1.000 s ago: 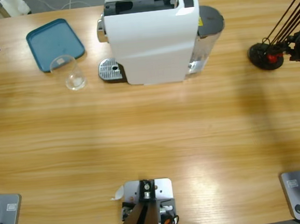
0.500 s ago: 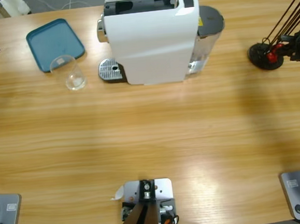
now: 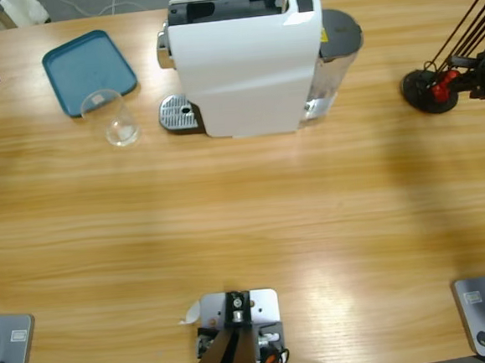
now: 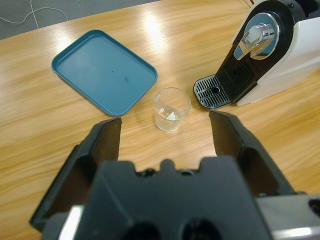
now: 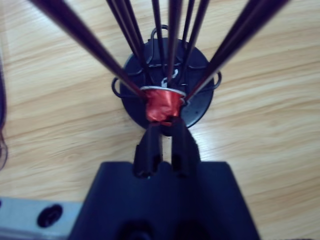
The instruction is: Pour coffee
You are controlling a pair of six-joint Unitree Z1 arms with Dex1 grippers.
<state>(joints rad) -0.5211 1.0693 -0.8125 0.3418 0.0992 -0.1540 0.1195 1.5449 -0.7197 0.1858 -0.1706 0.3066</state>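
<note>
Right wrist view shows my right gripper (image 5: 165, 131) pinching a small red foil coffee capsule (image 5: 162, 107) that sits in a black wire capsule rack (image 5: 202, 102) with thin dark rods fanning up toward the top of the frame. The jaws are squeezed close on the red capsule's lower part. In the high view that rack (image 3: 425, 93) is at the far right edge, and the right gripper (image 3: 458, 85) comes in from the right beside it. Left wrist view shows my left gripper (image 4: 165, 132) hanging in the air with its jaws spread wide and nothing between them. Just past it, in the middle of the frame, is a small clear plastic cup (image 4: 172, 108). I see no brown coffee in the cup, so no coffee has been made yet. The cup stands on the long wooden table (image 3: 246, 232), just beside a flat teal plastic tray (image 3: 89, 70) in the upper left and near the silver drip grate (image 3: 178, 113) of the big white coffee machine (image 3: 246, 63) at top middle. I think pulling the capsule out is risky. The rods are tight around it, so it could snag and tip the rack over. The foil is soft, so a hard squeeze could crush it. It could also slip out and roll away.
</note>
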